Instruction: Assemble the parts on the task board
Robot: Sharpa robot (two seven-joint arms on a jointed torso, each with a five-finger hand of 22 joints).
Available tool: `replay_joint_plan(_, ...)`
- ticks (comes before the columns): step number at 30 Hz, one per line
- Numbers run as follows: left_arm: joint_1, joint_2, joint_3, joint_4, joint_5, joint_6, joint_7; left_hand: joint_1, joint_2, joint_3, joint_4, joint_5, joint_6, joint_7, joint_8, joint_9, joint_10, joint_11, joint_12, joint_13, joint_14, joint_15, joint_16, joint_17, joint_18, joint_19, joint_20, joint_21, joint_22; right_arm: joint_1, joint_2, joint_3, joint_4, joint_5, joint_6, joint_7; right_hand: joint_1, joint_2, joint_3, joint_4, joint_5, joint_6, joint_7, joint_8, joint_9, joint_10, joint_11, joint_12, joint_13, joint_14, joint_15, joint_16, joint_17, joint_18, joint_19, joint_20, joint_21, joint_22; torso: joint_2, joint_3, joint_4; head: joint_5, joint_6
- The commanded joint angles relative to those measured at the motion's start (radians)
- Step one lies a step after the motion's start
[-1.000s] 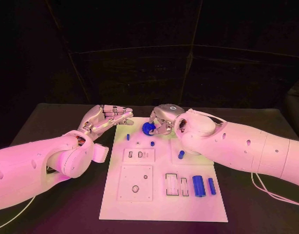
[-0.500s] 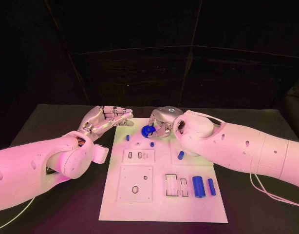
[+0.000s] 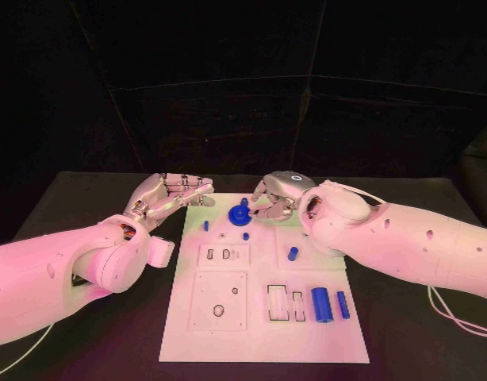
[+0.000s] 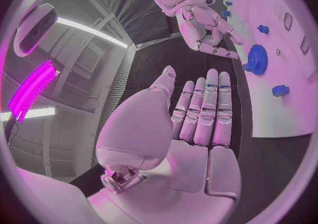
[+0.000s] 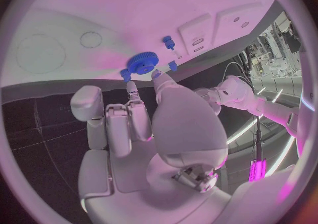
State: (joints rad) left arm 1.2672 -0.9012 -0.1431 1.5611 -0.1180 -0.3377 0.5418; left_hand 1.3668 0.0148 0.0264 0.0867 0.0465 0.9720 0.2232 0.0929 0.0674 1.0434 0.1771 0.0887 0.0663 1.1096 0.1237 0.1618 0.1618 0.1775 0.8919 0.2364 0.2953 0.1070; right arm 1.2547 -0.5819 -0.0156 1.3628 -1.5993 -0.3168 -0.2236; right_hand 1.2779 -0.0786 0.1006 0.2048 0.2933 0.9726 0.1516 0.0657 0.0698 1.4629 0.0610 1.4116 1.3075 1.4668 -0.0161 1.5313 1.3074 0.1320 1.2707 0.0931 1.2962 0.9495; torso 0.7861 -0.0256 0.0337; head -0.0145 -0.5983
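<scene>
Right robot hand [image 3: 276, 198] has drawn back slightly from the blue gear [image 3: 240, 213]; the gear now sits on the far end of the board [image 3: 312, 333], fingertips [image 5: 130, 87] just beside it, apparently released though contact cannot be ruled out. Fingers loosely apart, holding nothing. Left robot hand [image 3: 170, 192] hovers beside the board's far left edge, fingers extended, empty. Step: seating the gear, probably done or being checked. Next likely calls for fetching another part: two cylinders [image 3: 331, 303] lie near the board's right edge. Open surface [image 3: 72, 194] flanks both sides.
</scene>
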Motion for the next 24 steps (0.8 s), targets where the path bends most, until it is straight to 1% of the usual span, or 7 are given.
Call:
replay_joint_plan(1,0.003,0.000,0.001,-0.002,0.002,0.003,-0.001,0.002,0.013,0.000,-0.008,0.004,-0.003,0.006,-0.007,-0.001,-0.005,-0.003,-0.007,-0.001,0.005,0.001,-0.004,0.002,0.007,0.010,0.001,-0.001,-0.001,0.009,-0.069,0.001,0.042,0.180,-0.121,0.172,0.045,0.001,0.011,-0.032,0.008,-0.001,0.002,-0.001,-0.002,0.012,0.004,0.000,0.118,0.080,0.006,0.001,0.146,-0.016,0.000,0.003,-0.001,-0.006,-0.004,-0.0004,-0.0071,-0.010,0.004)
replay_joint_plan(5,0.005,0.000,0.001,-0.008,0.003,0.004,0.000,0.003,0.016,0.002,-0.012,0.004,0.000,0.003,-0.007,-0.001,-0.001,-0.005,-0.007,0.000,0.009,0.000,-0.004,0.003,0.007,0.013,0.000,0.000,-0.002,0.014,-0.155,0.001,0.074,0.304,-0.091,0.241,0.090,-0.015,0.021,-0.076,0.060,-0.001,0.003,0.001,-0.002,0.007,0.004,-0.008,0.112,0.079,0.007,-0.002,0.141,-0.015,-0.005,0.004,-0.004,-0.013,-0.009,0.0025,-0.0175,-0.011,0.005)
replay_joint_plan(7,0.005,0.001,0.001,-0.013,0.004,0.007,0.003,0.004,0.017,0.003,-0.015,0.004,0.004,0.002,-0.006,0.000,0.005,-0.007,-0.005,0.001,0.012,-0.001,-0.005,0.004,0.007,0.016,-0.001,0.001,-0.002,0.015,-0.204,0.001,0.089,0.351,-0.074,0.271,0.099,-0.020,0.021,-0.089,0.032,0.002,0.003,0.002,-0.001,0.007,0.004,-0.009,0.112,0.078,0.007,-0.002,0.140,-0.014,-0.006,0.004,-0.005,-0.014,-0.011,0.0052,-0.0234,-0.012,0.007)
replay_joint_plan(10,0.005,0.006,0.001,-0.022,0.004,0.010,0.008,0.002,0.020,0.005,-0.020,0.004,0.015,-0.002,-0.004,0.001,0.031,-0.012,0.005,0.005,0.016,-0.005,-0.007,0.007,0.007,0.020,-0.003,0.001,-0.004,0.015,-0.258,0.001,0.103,0.382,-0.074,0.295,0.106,-0.024,0.016,-0.104,-0.020,0.007,0.002,0.004,0.000,0.005,0.004,-0.013,0.108,0.077,0.006,-0.005,0.134,-0.013,-0.009,0.004,-0.008,-0.020,-0.012,0.0088,-0.0255,-0.020,0.008)
replay_joint_plan(17,0.005,0.020,0.000,-0.041,0.004,0.020,0.012,0.002,0.023,0.007,-0.024,0.004,0.024,-0.006,-0.003,0.002,0.049,-0.017,0.010,0.007,0.020,-0.007,-0.009,0.009,0.007,0.023,-0.006,0.000,-0.006,0.014,-0.353,0.000,0.086,0.418,-0.069,0.336,0.110,-0.032,0.007,-0.117,-0.040,0.008,0.001,0.004,-0.001,0.002,0.003,-0.018,0.104,0.076,0.006,-0.007,0.127,-0.012,-0.015,0.004,-0.013,-0.030,-0.013,0.0182,-0.0337,-0.025,0.010)
replay_joint_plan(21,0.005,0.025,0.000,-0.048,0.006,0.028,0.014,0.001,0.023,0.007,-0.025,0.004,0.024,-0.006,-0.003,0.002,0.050,-0.017,0.010,0.007,0.020,-0.008,-0.010,0.009,0.007,0.023,-0.006,0.000,-0.006,0.008,-0.368,0.000,0.061,0.424,-0.063,0.355,0.119,-0.029,0.008,-0.127,-0.035,-0.001,0.003,0.000,-0.002,-0.001,0.004,-0.024,0.100,0.075,0.006,-0.008,0.125,-0.011,-0.017,0.004,-0.015,-0.034,-0.011,0.0210,-0.0344,-0.028,0.013)
replay_joint_plan(24,0.005,0.030,0.000,-0.052,0.007,0.032,0.014,0.001,0.023,0.007,-0.025,0.004,0.024,-0.006,-0.003,0.001,0.050,-0.017,0.010,0.007,0.020,-0.008,-0.010,0.009,0.007,0.023,-0.006,0.000,-0.006,-0.002,-0.371,-0.001,0.041,0.425,-0.056,0.366,0.122,-0.029,0.008,-0.132,-0.033,-0.008,0.004,-0.002,-0.003,-0.005,0.005,-0.029,0.096,0.076,0.007,-0.008,0.127,-0.011,-0.018,0.004,-0.016,-0.036,-0.010,0.0168,-0.0306,-0.029,0.016)
